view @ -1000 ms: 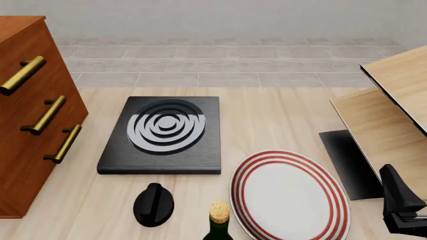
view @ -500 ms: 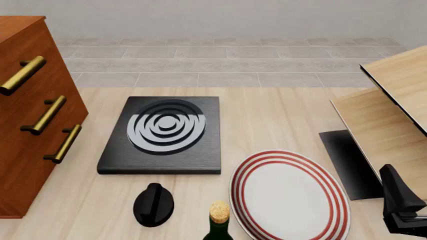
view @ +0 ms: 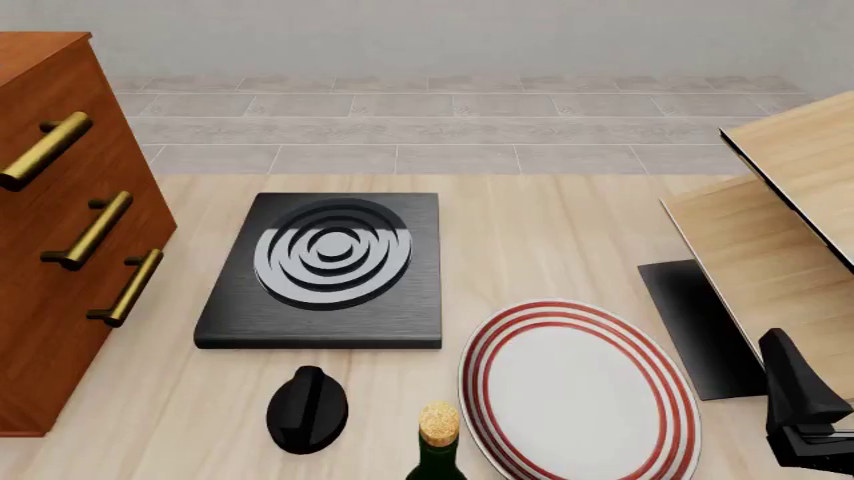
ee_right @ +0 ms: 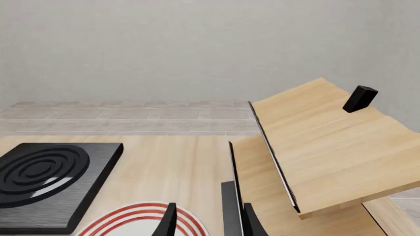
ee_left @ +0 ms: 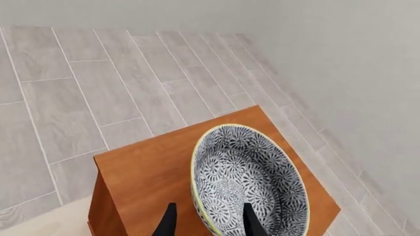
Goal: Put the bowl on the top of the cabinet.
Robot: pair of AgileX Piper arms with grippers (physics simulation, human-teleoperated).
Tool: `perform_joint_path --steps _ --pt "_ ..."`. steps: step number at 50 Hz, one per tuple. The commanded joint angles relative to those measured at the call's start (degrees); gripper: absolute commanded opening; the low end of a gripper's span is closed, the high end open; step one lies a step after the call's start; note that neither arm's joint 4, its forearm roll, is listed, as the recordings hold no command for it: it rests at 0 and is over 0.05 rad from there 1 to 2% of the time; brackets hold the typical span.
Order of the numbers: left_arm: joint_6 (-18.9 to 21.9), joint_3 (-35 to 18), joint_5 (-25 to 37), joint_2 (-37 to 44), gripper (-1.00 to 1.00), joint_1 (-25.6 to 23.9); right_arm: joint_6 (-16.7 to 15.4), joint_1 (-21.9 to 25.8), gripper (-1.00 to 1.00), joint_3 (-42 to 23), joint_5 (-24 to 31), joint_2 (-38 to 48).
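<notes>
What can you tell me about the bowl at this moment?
The bowl shows only in the left wrist view: round, glossy like ceramic, dense dark blue-grey floral pattern on white, pale yellowish rim. It tilts over the cabinet top, with the left tool fingers either side of its near rim. Whether it rests there is unclear.

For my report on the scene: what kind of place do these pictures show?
Probably a simulated kitchen-like tabletop: a black stove plate with concentric rings, a white plate with red rings and a corked green bottle lie on a light wooden table, over a grey tiled floor.
</notes>
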Motion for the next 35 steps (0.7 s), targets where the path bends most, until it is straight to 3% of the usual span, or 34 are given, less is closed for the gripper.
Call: perform_joint_path --steps 1,35 --pt "0.1 -0.3 0.3 -1.5 1.0 -0.7 0.0 0.0 1.0 0.0 0.0 0.0" --pt "-0.7 0.4 0.9 -8.8 1.0 -4.9 0.0 0.0 1.0 0.0 0.0 0.0"
